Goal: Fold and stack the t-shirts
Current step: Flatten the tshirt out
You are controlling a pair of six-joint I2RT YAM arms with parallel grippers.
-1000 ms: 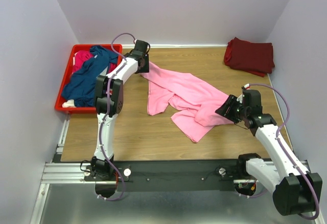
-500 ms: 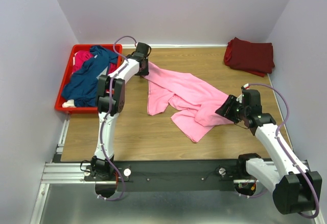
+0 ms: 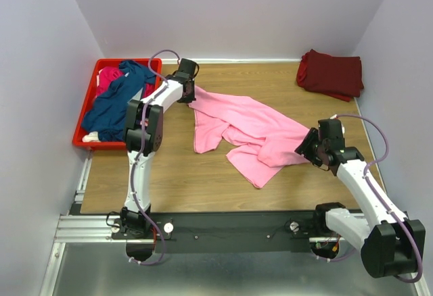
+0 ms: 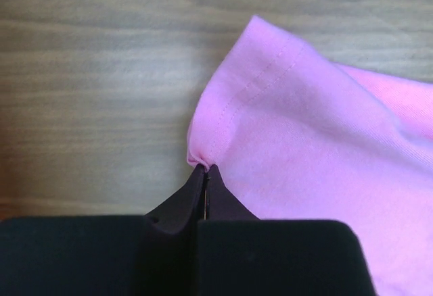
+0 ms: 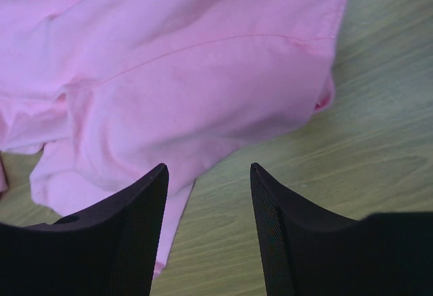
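Closed since a second ago: my left tool, jaws then apart, now pinches a hemmed corner of the pink t-shirt with its tips pressed together. That corner sits just right of the red crate, and it has slid a little nearer the crate since the earlier frame. My right tool has drawn back off the cloth on the side away from the crate. It hangs with its jaws apart and nothing between them, just over the shirt's edge and the bare wood.

The pink t-shirt lies unfolded and rumpled, stretched from beside the crate across the middle of the worktop, with one fold trailing toward the near edge. Stitched seams show on the gripped corner. A navy t-shirt is heaped inside the crate and a magenta t-shirt shows beneath it at the far end. A maroon t-shirt lies folded at the far corner of the worktop, well apart from the crate.

Wood-grain board covers the worktop. Pale lilac walls close it in on three sides, the crate against the left one.
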